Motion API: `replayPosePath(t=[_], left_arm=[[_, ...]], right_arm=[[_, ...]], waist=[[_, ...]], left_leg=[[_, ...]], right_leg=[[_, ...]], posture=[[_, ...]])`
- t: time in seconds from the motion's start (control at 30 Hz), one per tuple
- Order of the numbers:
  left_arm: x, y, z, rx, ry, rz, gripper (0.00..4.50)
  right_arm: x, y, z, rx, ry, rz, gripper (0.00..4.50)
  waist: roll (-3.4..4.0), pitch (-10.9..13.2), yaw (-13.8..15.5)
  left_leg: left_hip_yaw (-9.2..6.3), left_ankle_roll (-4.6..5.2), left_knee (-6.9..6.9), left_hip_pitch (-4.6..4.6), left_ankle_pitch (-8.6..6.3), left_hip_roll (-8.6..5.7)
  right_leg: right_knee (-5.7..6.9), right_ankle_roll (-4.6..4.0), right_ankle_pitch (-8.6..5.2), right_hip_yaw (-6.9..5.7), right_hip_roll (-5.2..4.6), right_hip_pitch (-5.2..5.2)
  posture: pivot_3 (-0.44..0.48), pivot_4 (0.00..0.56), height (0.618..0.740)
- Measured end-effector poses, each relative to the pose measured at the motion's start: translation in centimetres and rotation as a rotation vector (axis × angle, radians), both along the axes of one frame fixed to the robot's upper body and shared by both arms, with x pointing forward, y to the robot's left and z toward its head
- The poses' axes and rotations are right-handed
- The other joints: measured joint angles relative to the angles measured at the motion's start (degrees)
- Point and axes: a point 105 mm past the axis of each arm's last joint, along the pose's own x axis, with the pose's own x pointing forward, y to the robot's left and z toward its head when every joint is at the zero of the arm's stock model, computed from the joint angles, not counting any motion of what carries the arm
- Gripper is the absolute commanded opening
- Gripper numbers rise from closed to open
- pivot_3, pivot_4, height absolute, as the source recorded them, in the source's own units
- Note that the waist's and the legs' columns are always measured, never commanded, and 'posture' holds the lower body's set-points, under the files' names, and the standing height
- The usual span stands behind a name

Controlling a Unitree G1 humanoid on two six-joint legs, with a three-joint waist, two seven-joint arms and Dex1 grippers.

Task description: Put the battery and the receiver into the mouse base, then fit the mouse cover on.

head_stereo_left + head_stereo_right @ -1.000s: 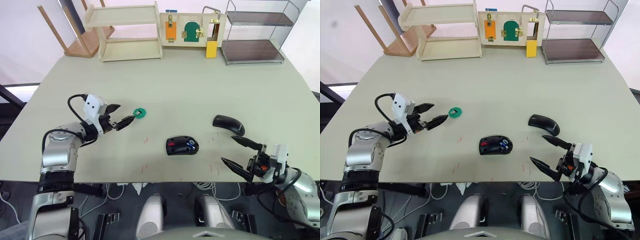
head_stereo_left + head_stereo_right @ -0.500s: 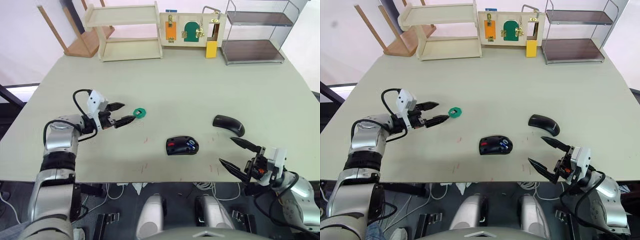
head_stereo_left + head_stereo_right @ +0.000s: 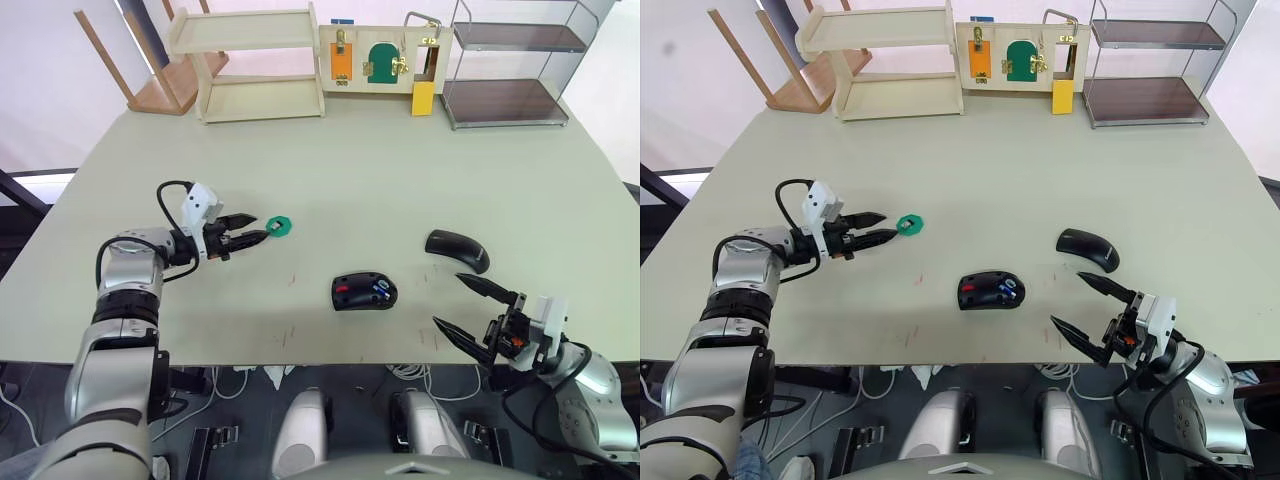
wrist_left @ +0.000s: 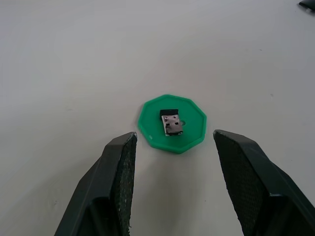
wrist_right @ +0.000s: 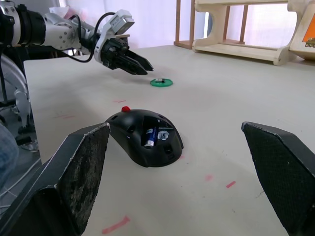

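The black mouse base lies open near the table's front middle, with a red part and the blue battery in its hollow. To its right rests the glossy mouse cover. A green disc carries the small metal receiver on top. My left gripper is open and low over the table, its tips just left of the disc, touching nothing. At the front right my right gripper is open and empty, just in front of the cover and pointing towards the base.
A wooden shelf, a latch board and a wire rack line the far edge. An upturned stool leans at the far left. Small red marks dot the table around the base.
My left wrist has shifted right towards the green disc and its fingers have narrowed a good deal. My right gripper has drifted slightly left along the front edge.
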Motion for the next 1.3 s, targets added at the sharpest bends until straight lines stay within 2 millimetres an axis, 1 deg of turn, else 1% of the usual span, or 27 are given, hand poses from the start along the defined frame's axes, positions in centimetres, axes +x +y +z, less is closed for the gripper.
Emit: replayPosePath(t=[0.1, 0.17, 0.33, 0.7, 0.77, 0.8, 0.87, 0.97, 1.2, 1.3], left_arm=[[0.1, -0.1, 0.2, -0.001, -0.006, -0.003, 2.68], [0.2, -0.2, 0.3, -0.003, -0.008, -0.008, 2.14], [0.5, -0.6, 1.0, -0.006, -0.028, -0.017, 2.14], [0.7, -0.4, 1.1, -0.016, -0.013, -0.012, 2.14], [0.7, -0.2, 1.0, -0.017, -0.010, -0.006, 1.60], [0.7, -0.2, 0.8, -0.013, -0.007, -0.005, 1.44], [0.6, 0.1, 0.3, -0.010, 0.009, 0.004, 1.44], [0.5, 0.3, 0.2, -0.006, 0.009, 0.001, 1.44], [0.4, 0.6, 0.3, 0.005, 0.008, 0.000, 1.44], [0.8, 0.4, 0.9, 0.009, -0.004, -0.005, 1.44]], right_arm=[[0.0, 0.0, 0.0, -0.003, -0.001, 0.002, 4.50], [0.0, -0.1, -0.1, -0.007, 0.002, 0.003, 4.50], [0.1, -0.2, -0.1, -0.013, 0.000, 0.006, 4.50], [-0.4, 0.6, -0.5, -0.009, 0.003, 0.023, 4.50], [-0.5, 0.8, -0.5, -0.004, 0.004, 0.024, 4.50], [-0.6, 0.8, -0.6, -0.004, 0.005, 0.024, 4.50], [-0.6, 1.1, -0.7, 0.000, 0.007, 0.017, 4.50], [-0.9, 1.5, -0.7, 0.006, 0.007, 0.015, 4.50], [-1.1, 1.8, -0.7, 0.009, -0.009, 0.011, 4.50], [-0.9, 2.0, -0.6, 0.010, -0.018, 0.007, 4.50]], waist=[[0.00, 0.00, -0.01], [0.00, 0.00, -0.01], [-0.01, 0.00, 0.00], [-0.01, 0.01, 0.03], [-0.01, 0.01, 0.00], [-0.01, 0.01, 0.00], [-0.02, 0.00, -0.01], [-0.03, 0.01, -0.01], [-0.04, 0.01, 0.07], [-0.05, 0.01, 0.01]], left_leg=[[0.00, 0.00, 0.00, 0.00, 0.00, 0.00], [0.00, 0.00, 0.00, 0.00, 0.00, 0.00], [0.00, 0.00, 0.01, 0.00, 0.00, 0.00], [-0.01, 0.00, 0.01, 0.00, 0.00, 0.00], [-0.01, 0.00, 0.01, 0.00, 0.00, -0.01], [-0.01, 0.00, 0.01, 0.00, 0.00, -0.01], [-0.01, 0.00, 0.01, 0.00, 0.00, 0.00], [-0.03, 0.00, 0.01, 0.00, 0.00, 0.00], [-0.02, 0.00, 0.03, -0.01, 0.00, 0.00], [-0.03, 0.00, 0.03, -0.01, 0.00, 0.00]], right_leg=[[0.00, 0.01, 0.00, 0.00, 0.00, 0.00], [0.00, 0.00, 0.00, 0.00, 0.00, 0.00], [0.01, 0.03, 0.01, 0.00, 0.00, 0.00], [0.03, 0.03, 0.01, 0.00, 0.01, 0.00], [0.02, 0.03, 0.01, 0.00, 0.01, 0.00], [0.02, 0.03, 0.01, 0.00, 0.01, 0.00], [0.03, 0.03, 0.01, 0.00, 0.01, 0.00], [0.05, 0.03, 0.02, -0.01, 0.02, -0.01], [0.05, 0.01, 0.01, -0.01, 0.01, 0.00], [0.05, 0.01, 0.01, -0.02, 0.01, 0.00]], posture=[[0.000, 0.150, 0.740], [0.000, 0.150, 0.740], [0.000, 0.150, 0.740], [0.000, 0.150, 0.740], [0.000, 0.150, 0.740], [0.000, 0.150, 0.740], [0.000, 0.150, 0.740], [0.000, 0.150, 0.740], [0.000, 0.150, 0.740], [0.000, 0.150, 0.740]])
